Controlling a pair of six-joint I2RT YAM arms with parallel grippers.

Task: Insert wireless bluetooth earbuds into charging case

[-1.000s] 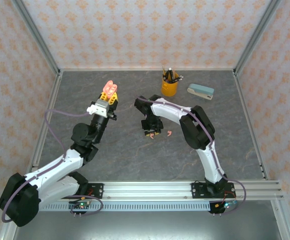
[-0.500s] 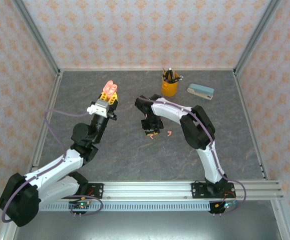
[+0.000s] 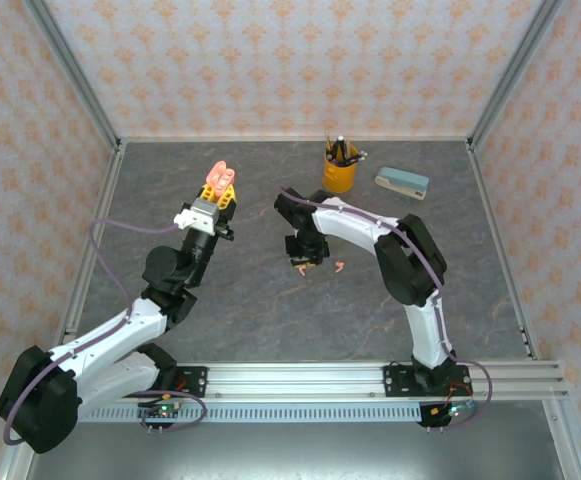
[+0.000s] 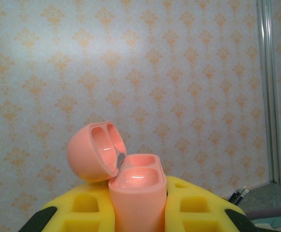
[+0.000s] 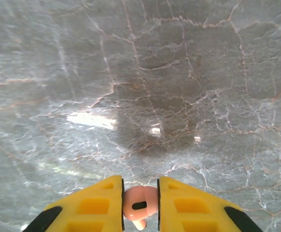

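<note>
My left gripper (image 3: 218,192) is raised over the left middle of the table and is shut on a salmon-pink charging case (image 3: 217,175). In the left wrist view the case (image 4: 138,198) stands upright between the yellow fingers (image 4: 82,210). Its lid (image 4: 89,152) is hinged open to the left and both wells are empty. My right gripper (image 3: 301,262) hangs just above the table's middle, shut on a pink earbud (image 5: 140,205) pinched between its yellow fingers (image 5: 193,210). A second pink earbud (image 3: 339,266) lies on the table just right of that gripper.
A yellow cup of pens (image 3: 339,172) stands at the back, with a teal and white stapler (image 3: 402,182) to its right. Patterned walls and metal frame rails (image 3: 90,110) close in the grey marble table (image 3: 260,300) on three sides.
The right gripper's jaws have closed on the pink earbud, and its arm has shifted slightly right and back. The left arm and the case have not moved.
</note>
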